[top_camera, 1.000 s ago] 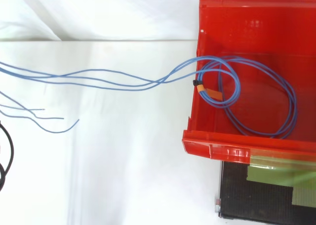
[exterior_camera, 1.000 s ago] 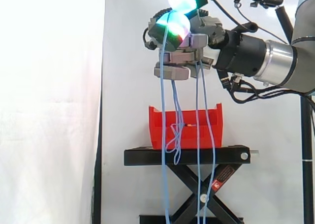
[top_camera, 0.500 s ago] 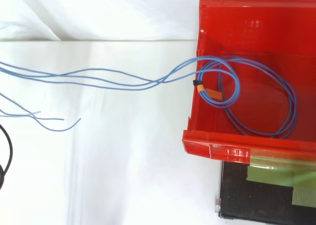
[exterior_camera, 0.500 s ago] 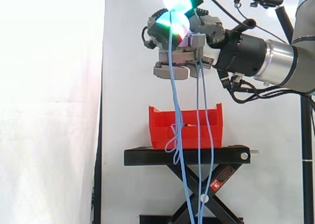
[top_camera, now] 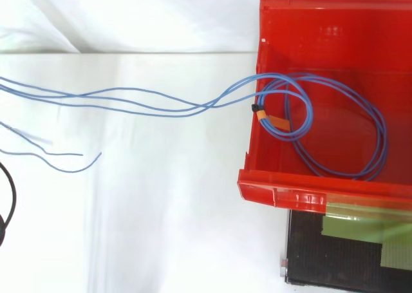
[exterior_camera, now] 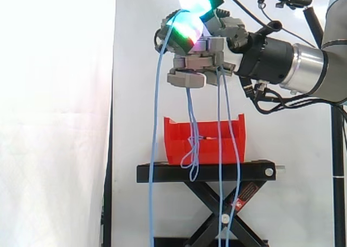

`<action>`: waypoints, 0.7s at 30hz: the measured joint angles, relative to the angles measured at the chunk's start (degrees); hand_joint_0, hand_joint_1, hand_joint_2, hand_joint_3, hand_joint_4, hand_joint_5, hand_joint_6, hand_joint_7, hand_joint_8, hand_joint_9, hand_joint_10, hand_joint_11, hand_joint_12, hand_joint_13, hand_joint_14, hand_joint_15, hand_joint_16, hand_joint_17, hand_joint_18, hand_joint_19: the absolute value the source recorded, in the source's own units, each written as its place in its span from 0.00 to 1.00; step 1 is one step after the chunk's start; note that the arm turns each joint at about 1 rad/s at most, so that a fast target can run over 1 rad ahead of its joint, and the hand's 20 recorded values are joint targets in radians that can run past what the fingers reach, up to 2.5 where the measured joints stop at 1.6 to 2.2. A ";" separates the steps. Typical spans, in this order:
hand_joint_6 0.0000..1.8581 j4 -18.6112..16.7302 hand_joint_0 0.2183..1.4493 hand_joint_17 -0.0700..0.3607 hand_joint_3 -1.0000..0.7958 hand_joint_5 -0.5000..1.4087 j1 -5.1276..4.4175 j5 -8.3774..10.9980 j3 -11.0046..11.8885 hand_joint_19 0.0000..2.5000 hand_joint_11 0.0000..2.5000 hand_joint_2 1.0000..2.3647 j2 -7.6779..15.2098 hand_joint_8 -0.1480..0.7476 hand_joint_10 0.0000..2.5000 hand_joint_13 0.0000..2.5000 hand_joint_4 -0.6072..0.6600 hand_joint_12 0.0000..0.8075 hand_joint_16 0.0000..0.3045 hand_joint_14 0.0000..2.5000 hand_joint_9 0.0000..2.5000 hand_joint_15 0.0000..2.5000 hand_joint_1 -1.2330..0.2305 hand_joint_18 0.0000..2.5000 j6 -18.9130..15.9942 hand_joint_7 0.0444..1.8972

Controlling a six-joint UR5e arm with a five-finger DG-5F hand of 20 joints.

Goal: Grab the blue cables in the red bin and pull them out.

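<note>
Cables (exterior_camera: pixel 218 111) of thin blue wire, partly drawn out of the red bin (exterior_camera: pixel 176 144) and held high above it by the robot hand (exterior_camera: pixel 198 54); its fingers are curled round several strands, and its glowing white-green fingertips (exterior_camera: pixel 187 25) press on them. Side view: the strands hang from the hand; one falls free at the left, clear of the bin, while others drop across the bin's front and past the black scissor-lift stand (exterior_camera: pixel 162 173) on which the bin sits; one forms a small loop at the bin's front wall. Top view: the rest of the cables (top_camera: pixel 219 102) lies coiled inside the bin (top_camera: pixel 283 193), bound by an orange tie (top_camera: pixel 271 120) near its left wall; several strands cross that wall and run leftward over white cloth (top_camera: pixel 161 209) to the view's edge, with loose ends lying apart below them
</note>
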State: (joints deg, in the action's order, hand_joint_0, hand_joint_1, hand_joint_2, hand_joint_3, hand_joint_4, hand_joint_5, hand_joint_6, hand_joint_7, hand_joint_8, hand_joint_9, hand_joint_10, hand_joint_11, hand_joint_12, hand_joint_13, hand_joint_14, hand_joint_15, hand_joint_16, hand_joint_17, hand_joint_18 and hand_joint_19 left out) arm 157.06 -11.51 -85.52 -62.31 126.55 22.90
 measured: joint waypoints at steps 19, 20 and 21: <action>0.39 0.00 0.58 0.38 0.11 0.61 0.00 0.06 0.00 0.58 0.62 0.01 0.01 0.48 0.28 0.51 0.73 0.45 0.14 0.74 0.59 0.36 0.14 0.46 -0.53 0.24; 0.40 0.00 0.58 0.38 0.11 0.61 0.00 0.05 0.00 0.58 0.61 0.01 0.01 0.47 0.28 0.51 0.73 0.45 0.14 0.74 0.58 0.36 0.13 0.46 -0.53 0.24; 0.40 0.00 0.59 0.38 0.11 0.61 0.00 0.05 0.00 0.58 0.61 0.01 0.01 0.47 0.29 0.51 0.73 0.45 0.13 0.74 0.58 0.36 0.13 0.46 -0.53 0.23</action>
State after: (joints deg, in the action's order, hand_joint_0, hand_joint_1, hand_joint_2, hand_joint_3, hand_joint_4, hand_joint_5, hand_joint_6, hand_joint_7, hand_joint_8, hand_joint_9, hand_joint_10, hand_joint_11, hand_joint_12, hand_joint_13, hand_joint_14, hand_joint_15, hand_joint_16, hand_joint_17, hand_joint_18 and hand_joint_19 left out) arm 157.06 -11.51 -85.46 -62.32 126.56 22.37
